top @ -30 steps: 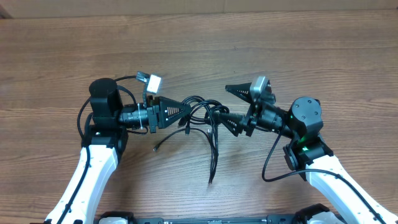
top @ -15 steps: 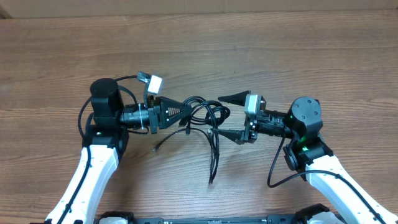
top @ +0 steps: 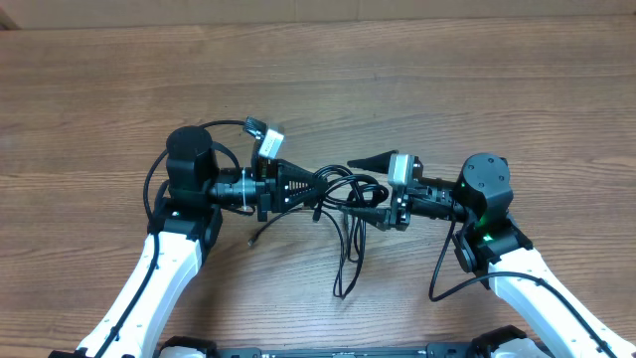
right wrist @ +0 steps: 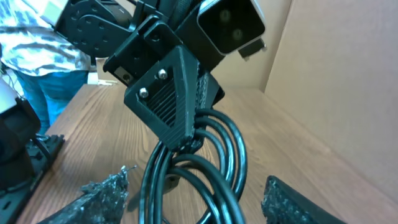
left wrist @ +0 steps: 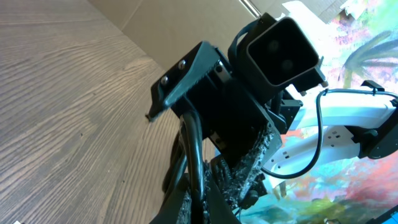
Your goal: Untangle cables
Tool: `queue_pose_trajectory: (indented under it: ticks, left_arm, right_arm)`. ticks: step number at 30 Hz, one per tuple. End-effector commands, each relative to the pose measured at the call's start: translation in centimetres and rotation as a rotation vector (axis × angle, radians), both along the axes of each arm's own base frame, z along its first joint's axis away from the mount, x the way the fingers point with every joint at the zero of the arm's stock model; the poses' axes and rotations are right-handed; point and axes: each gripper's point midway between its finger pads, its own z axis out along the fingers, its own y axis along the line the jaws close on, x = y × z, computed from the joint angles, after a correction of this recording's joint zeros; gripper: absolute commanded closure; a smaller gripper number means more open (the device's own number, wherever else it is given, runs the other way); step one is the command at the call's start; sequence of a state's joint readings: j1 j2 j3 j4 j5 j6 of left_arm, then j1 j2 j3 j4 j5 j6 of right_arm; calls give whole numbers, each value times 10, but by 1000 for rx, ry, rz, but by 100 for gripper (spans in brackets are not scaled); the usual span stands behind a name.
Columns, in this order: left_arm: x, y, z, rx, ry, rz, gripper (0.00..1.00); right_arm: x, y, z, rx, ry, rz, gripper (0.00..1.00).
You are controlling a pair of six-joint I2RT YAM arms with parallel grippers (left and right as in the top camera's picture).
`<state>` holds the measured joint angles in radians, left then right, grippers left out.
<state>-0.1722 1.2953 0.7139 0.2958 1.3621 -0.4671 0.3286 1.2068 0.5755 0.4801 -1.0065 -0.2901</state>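
Left gripper (top: 310, 185): jaws pinching the cables (top: 345, 254); it has shifted rightward.
Right gripper (top: 356, 189): jaws spread, narrowing around them.
Meaning: a second grip looks imminent, then pulling apart.

Wood-grain table (top: 318, 70) backed by tan board (right wrist: 348, 81)
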Motion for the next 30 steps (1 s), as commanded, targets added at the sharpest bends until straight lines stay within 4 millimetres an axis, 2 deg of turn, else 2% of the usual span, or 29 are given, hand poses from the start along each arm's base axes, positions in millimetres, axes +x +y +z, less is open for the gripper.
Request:
queue_pose_trajectory:
  ticks: [1, 10, 15, 19, 21, 26, 30]
  left_arm:
    - [-1, 3, 8, -9, -54, -5, 96]
    - [1, 4, 8, -7, -54, 5, 96]
    - [6, 5, 6, 2, -55, 37, 96]
    - [10, 5, 5, 8, -56, 57, 96]
    - [10, 5, 5, 9, -56, 59, 96]
    - [11, 5, 5, 11, -54, 65, 96]
    - [29, 9, -7, 56, -7, 177, 96]
  right_arm:
    - [0, -1, -1, -4, 8, 2, 37]
    - [0, -1, -3, -6, 16, 2, 62]
    - [0, -1, -3, -6, 17, 2, 83]
    - [0, -1, -3, -6, 19, 2, 92]
    - [0, -1, -3, -6, 20, 2, 96]
    - [0, -1, -3, -6, 20, 2, 96]
    - [0, -1, 3, 18, 45, 0, 96]
